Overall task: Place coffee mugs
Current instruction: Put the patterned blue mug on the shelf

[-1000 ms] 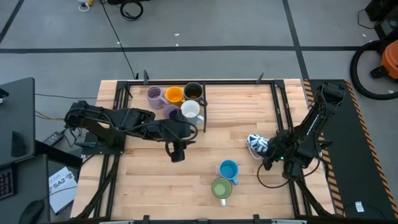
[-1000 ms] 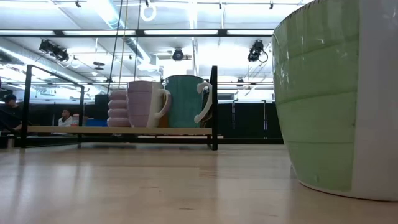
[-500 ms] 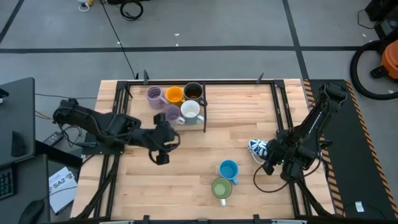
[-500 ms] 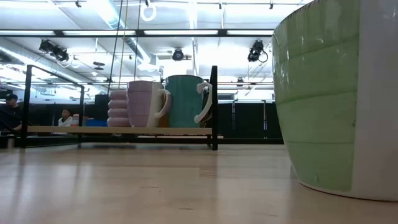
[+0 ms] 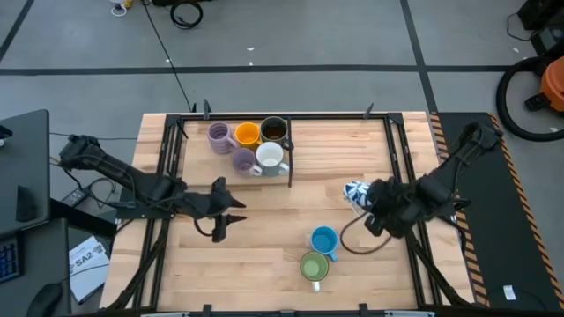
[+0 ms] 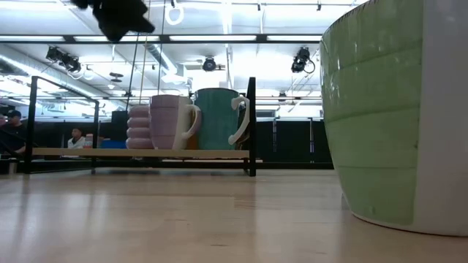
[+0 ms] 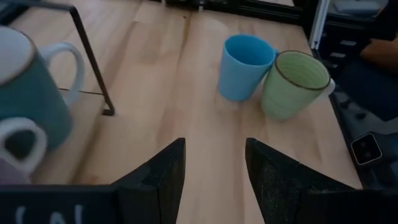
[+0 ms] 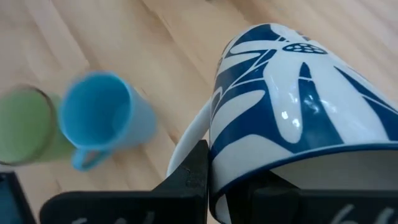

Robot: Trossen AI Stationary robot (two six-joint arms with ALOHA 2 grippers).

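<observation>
My right gripper [image 5: 370,201] is shut on the white mug with blue pattern [image 5: 356,194], right of the table's middle. The blue mug [image 5: 324,239] and the green mug [image 5: 314,266] stand upright on the table near its near edge, touching. On the rack [image 5: 288,154] at the far side stand two purple mugs [image 5: 218,135], an orange mug [image 5: 247,134], a dark grey mug [image 5: 274,129] and a white mug [image 5: 269,157]. My left gripper [image 5: 220,218] hangs open over bare wood left of the middle. In the left wrist view [image 7: 214,149] it faces the blue mug [image 7: 245,59] and the green mug [image 7: 295,78]. My right gripper holds the patterned mug at its open rim end [image 8: 273,167], beside the white handle [image 8: 189,140]. One finger [image 8: 194,174] lies outside the wall; the other is inside the mug. The mug is tipped, its base pointing away from the fingers, over the wood.
The rack's black frame post [image 7: 93,68] stands close to my left gripper. Black rails [image 5: 167,176] run along the table's left and right sides. In the low view the green mug [image 6: 395,117] fills the right side. People sit in the room beyond the table [image 6: 11,128].
My left gripper has drawn back from the rack toward the table's left and near edges, and its arm has folded outward. My right gripper has carried the patterned mug a little toward the far edge and the left.
</observation>
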